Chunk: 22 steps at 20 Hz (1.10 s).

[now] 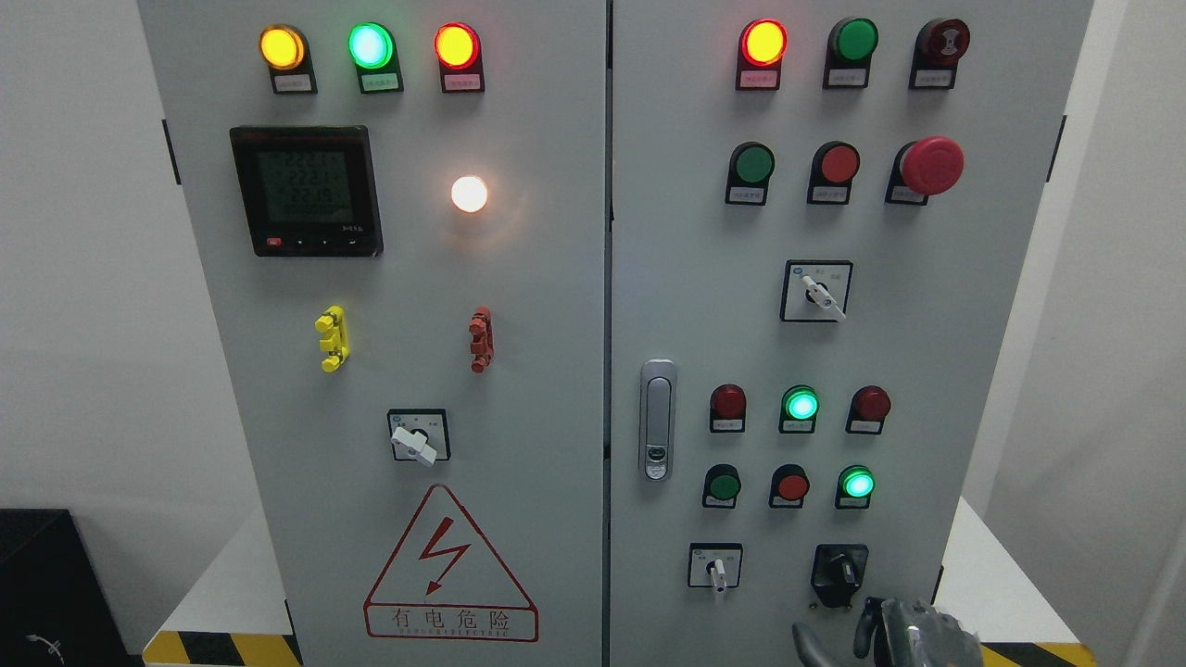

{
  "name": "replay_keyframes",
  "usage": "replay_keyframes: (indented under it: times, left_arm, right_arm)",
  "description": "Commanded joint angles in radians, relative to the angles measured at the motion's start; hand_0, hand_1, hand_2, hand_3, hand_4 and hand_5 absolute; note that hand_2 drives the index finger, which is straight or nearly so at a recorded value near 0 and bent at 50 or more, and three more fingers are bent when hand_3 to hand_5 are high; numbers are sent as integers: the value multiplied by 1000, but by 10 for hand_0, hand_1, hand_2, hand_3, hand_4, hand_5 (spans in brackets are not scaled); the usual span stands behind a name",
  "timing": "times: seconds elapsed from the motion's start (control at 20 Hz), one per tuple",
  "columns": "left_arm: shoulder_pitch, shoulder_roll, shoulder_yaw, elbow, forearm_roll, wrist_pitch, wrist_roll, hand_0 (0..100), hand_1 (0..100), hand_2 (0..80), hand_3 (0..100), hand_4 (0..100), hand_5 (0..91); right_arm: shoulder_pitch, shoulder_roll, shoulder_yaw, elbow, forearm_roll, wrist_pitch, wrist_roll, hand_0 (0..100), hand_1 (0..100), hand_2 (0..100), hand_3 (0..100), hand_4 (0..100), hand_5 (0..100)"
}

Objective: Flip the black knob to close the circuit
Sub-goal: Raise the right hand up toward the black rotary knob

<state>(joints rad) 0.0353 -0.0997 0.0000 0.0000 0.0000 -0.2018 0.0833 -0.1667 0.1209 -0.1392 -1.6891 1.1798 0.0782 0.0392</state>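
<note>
The right hand (pixel 894 635) is nearest the camera, entering at the bottom edge right of the middle, just below the cabinet's (pixel 574 306) lower right corner. Only its upper part shows: grey fingers (pixel 866 622) curved upward, with a separate digit to the left. They close on nothing visible, yet whether they are spread or curled cannot be told from this cropped sight. The left hand does not show.

The black knob (pixel 839 572) sits just above that hand, near the bottom edge of the cabinet's right door, in a black housing; hand and knob appear apart, with a narrow gap between them. Beside it to the left is a white selector switch (pixel 716 570) on a square plate.

Above these, 2 rows of 3 round lamps and buttons run across the right door; the green lamp (pixel 801 405) in the upper row and the green lamp (pixel 857 484) in the lower row glow. A door latch (pixel 657 419) stands along the door's left edge. A red mushroom button (pixel 931 165) projects near the upper right corner. The left door carries a digital meter (pixel 306 190) and a red-outlined warning triangle (pixel 450 565).
</note>
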Motion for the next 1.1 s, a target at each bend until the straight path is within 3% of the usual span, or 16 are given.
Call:
replay_keyframes:
  times: [0.0, 1.05]
  left_arm:
    - [0, 0, -20, 22, -21, 1, 0, 120, 556, 0, 0, 0, 0]
    - [0, 0, -20, 22, -21, 1, 0, 120, 556, 0, 0, 0, 0]
  right_arm:
    - [-33, -7, -23, 31, 14, 14, -1, 0, 197, 787, 955, 792, 857]
    - [-73, -4, -45, 66, 34, 22, -10, 0, 226, 787, 949, 792, 855]
